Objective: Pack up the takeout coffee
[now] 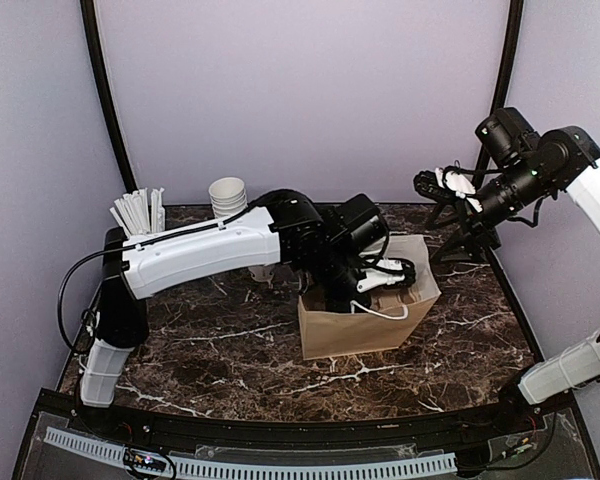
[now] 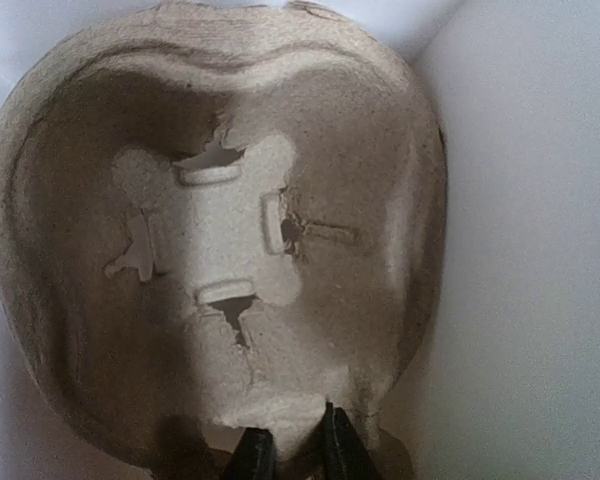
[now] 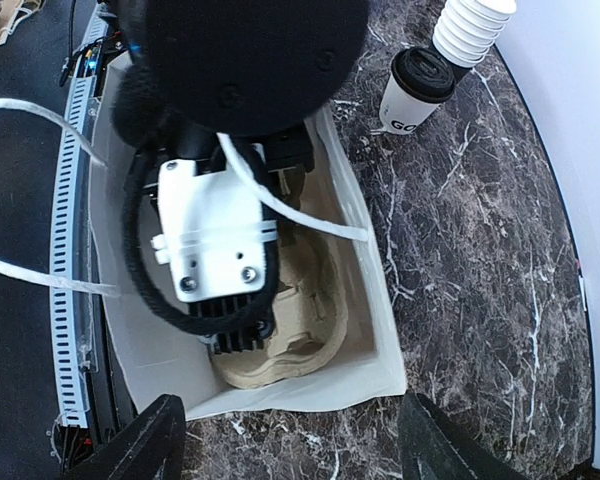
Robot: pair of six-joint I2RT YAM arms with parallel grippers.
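Coffee [image 3: 417, 88] was not packed: the one lidded cup in view stood upright on the table [image 1: 230, 350] beyond the bag [image 1: 365, 330], just beside the stack [image 3: 468, 28] of lidless cups.

Nearest, the bag stood open, and the left gripper [image 2: 295, 430] reached down inside it. Its fingers were narrow, pinched on the rim of a pulp carrier [image 2: 220, 230]. The carrier lay low in the bag, close against a white inner wall, and I could not tell whether it sat flat on the bottom.

That was the first risk. Let go while tilted, the carrier would likely settle askew, and a cup dropped into it could tip and spill. The pulp also looked torn around its cut-outs, so a hard squeeze might rip it further.

The bag's white cord handle hung over its rim. On the way out it could catch the gripper and drag or topple the bag.

Farther back, the cup's closeness to the stack meant a careless grasp could knock the stack over.

The right gripper [image 1: 448, 187] hung high at the far right, fingers wide apart and holding nothing.
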